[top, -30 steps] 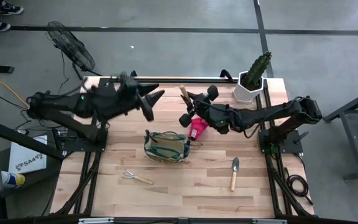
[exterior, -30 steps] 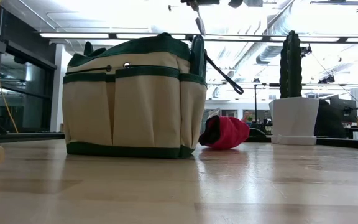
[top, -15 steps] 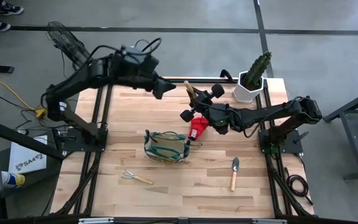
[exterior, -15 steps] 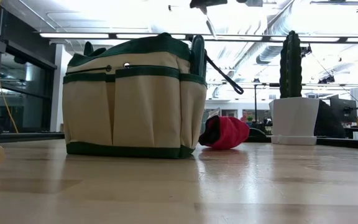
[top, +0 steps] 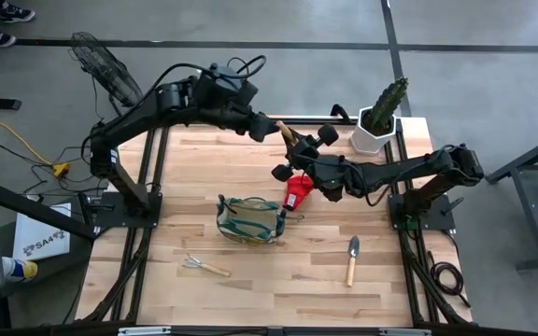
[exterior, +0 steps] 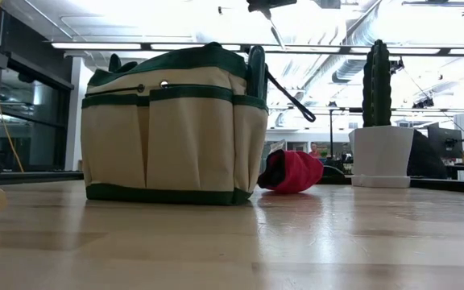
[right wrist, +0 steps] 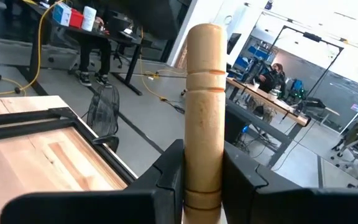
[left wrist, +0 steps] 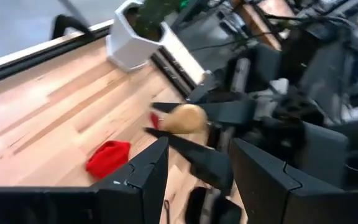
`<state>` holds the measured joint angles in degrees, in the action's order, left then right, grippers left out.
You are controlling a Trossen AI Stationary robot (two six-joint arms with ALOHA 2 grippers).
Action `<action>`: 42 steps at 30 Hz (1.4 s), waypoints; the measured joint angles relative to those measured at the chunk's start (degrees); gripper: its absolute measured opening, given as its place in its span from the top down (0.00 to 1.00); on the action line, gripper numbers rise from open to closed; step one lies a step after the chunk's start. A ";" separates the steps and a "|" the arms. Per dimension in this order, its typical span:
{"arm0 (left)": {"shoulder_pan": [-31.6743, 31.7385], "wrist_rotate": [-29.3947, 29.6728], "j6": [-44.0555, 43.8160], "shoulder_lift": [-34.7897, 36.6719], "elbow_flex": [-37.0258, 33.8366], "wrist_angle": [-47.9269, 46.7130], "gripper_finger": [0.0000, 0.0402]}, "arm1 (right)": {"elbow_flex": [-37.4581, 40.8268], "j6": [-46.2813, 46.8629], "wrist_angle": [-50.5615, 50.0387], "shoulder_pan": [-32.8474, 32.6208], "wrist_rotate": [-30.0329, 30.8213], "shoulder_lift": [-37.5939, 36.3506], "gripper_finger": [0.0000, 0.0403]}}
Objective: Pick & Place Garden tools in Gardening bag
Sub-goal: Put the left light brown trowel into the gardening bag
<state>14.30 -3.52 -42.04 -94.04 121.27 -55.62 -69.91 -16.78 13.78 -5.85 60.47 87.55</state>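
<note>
My right gripper (top: 292, 154) is shut on a wooden-handled trowel (top: 284, 135), held high over the table's far middle. My left gripper (top: 267, 133) is open just left of the handle's free end (left wrist: 185, 118), which sits beyond its fingertips (left wrist: 157, 155); I see no touch. The tan bag with green trim (top: 250, 219) stands at the table's middle. The red glove-like piece (top: 297, 191) lies right of the bag. A hand rake (top: 204, 266) and a second trowel (top: 351, 257) lie near the front. My right gripper pinches the trowel's wooden handle (right wrist: 204, 155) between its two fingers (right wrist: 169, 171), well back from the free end (right wrist: 204, 37). The fingers come from the table's right and lie across the handle. The trowel is lifted clear, and its metal tip (exterior: 274, 32) points down beyond the bag.
A green cactus in a white hexagonal pot (top: 379, 119) stands at the far right corner. A fan (top: 106, 70) stands off the table's far left corner. Bare wood lies left of the bag and between the rake and the second trowel.
My left gripper has moved a little to the right, up to the free end of the handle that my right gripper holds. My right gripper has stayed nearly in place, and the trowel is still held clear of the table.
</note>
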 joint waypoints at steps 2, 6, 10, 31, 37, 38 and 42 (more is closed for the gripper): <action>0.11 1.22 -0.88 -0.57 0.07 -0.36 0.58 | 0.00 -0.04 0.00 0.00 -0.33 0.00 0.85; 0.73 1.74 -2.32 -0.87 0.00 -1.15 0.58 | 0.07 -1.81 -0.23 0.00 -0.64 0.07 0.85; 0.72 1.83 -4.09 -1.55 0.03 -0.74 0.58 | 0.07 -4.27 -0.33 0.26 -0.53 0.07 0.85; 0.70 2.47 -5.86 -1.79 -0.02 -0.26 0.58 | 0.07 -4.55 -0.26 0.76 -3.89 0.09 0.85; 0.70 1.35 -6.28 -1.79 -0.02 -0.28 0.58 | 0.07 -4.52 -0.26 1.27 -4.07 0.09 0.85; 0.69 1.36 -6.28 -1.85 -0.02 -0.27 0.58 | 0.07 -4.54 -0.26 1.38 -4.07 0.07 0.85; 0.70 1.09 -6.49 -2.43 -0.11 -0.52 0.58 | 0.07 -4.52 -0.33 1.51 -4.56 0.07 0.85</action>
<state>15.00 -2.43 -48.53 -96.46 121.17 -56.15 -69.84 -21.30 13.45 -4.34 55.91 87.61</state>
